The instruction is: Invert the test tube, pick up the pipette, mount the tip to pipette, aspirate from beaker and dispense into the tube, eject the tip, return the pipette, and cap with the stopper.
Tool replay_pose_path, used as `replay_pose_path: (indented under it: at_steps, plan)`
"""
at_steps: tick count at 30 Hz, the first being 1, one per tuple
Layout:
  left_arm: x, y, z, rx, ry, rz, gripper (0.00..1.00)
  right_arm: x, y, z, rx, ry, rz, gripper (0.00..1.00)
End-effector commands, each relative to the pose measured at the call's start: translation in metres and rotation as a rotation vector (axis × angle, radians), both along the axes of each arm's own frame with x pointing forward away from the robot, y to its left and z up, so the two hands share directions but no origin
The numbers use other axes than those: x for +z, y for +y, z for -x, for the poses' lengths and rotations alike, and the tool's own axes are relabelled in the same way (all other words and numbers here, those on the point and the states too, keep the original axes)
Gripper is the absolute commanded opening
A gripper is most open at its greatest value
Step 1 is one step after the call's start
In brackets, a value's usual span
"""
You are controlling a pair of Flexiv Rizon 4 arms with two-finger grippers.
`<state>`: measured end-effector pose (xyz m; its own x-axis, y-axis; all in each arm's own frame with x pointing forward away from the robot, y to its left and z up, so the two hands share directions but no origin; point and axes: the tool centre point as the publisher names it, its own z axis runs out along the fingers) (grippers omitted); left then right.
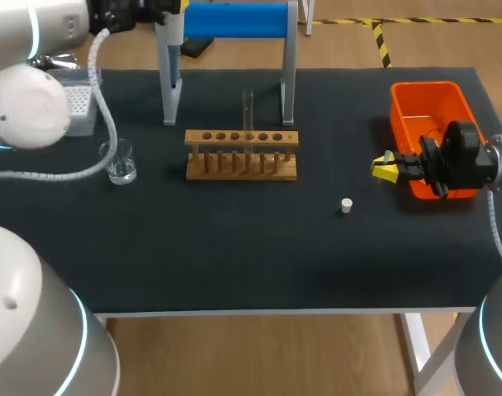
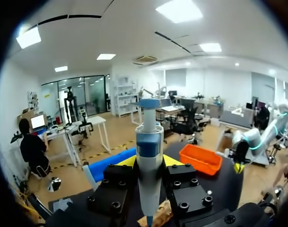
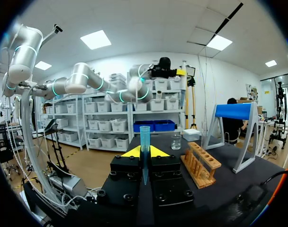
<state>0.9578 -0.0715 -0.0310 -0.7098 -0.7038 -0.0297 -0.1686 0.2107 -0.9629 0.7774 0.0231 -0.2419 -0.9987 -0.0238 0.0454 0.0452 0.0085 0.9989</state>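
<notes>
Blue-and-white pipette point(image 2: 149, 156), slim, tapering, pinched upright by left gripper point(image 2: 149, 161) behind wooden rack point(image 1: 241, 154). Translucent blue tip point(image 3: 144, 142) clamped by right gripper point(image 3: 144, 152), right of rack. Glass test tube point(image 1: 248, 111) upright in rack.

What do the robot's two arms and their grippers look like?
The left arm and right arm are smooth, rounded white tubes with glowing cyan rings at the joints. A white ribbed cable hose loops along the left one. The left gripper and right gripper are black blocks dotted with bolt heads, their jaws ending in bright yellow tips.
</notes>
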Motion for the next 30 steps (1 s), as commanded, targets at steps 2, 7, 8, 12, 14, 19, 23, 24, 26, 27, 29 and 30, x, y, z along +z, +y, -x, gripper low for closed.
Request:
replay_pose_path:
  at_steps: [2, 7, 8, 12, 14, 19, 23, 24, 26, 27, 29, 30]
  plan:
    - [0.004, 0.007, 0.021, -0.482, 0.096, 0.046, 0.0, 0.0, -0.001, 0.001, 0.001, -0.001, 0.001, 0.0]
    - [0.004, 0.006, 0.023, -0.484, 0.105, 0.019, 0.0, 0.0, -0.001, 0.001, 0.001, -0.001, 0.001, 0.0]
    - [0.004, 0.006, 0.023, -0.484, 0.105, 0.019, 0.0, 0.0, -0.001, 0.001, 0.001, -0.001, 0.001, 0.0]
    - [0.004, 0.006, 0.023, -0.484, 0.105, 0.019, 0.0, 0.0, -0.001, 0.001, 0.001, -0.001, 0.001, 0.0]
    - [0.004, 0.006, 0.023, -0.484, 0.105, 0.019, 0.0, 0.0, -0.001, 0.001, 0.001, -0.001, 0.001, 0.0]
    - [0.004, 0.006, 0.023, -0.484, 0.105, 0.019, 0.0, 0.0, -0.001, 0.001, 0.001, -0.001, 0.001, 0.0]
    - [0.005, 0.001, 0.035, -0.489, 0.099, 0.021, 0.0, 0.0, -0.001, 0.001, 0.001, -0.001, 0.001, 0.0]
    - [0.004, -0.002, 0.041, -0.486, 0.088, 0.034, 0.0, 0.0, -0.001, 0.001, 0.001, -0.001, 0.001, 0.0]
    - [0.003, -0.008, 0.052, -0.485, 0.085, 0.04, 0.0, 0.0, -0.001, 0.001, 0.001, -0.001, 0.001, 0.0]
    - [0.002, -0.011, 0.058, -0.48, 0.077, 0.053, 0.0, 0.0, -0.001, 0.001, 0.001, -0.001, 0.001, 0.0]
    - [0.002, -0.018, 0.07, -0.469, 0.063, 0.064, 0.0, 0.0, -0.001, 0.001, 0.001, -0.001, 0.001, 0.0]
    - [0.002, -0.021, 0.075, -0.467, 0.058, 0.076, 0.0, 0.0, -0.001, 0.001, 0.001, -0.001, 0.001, 0.0]
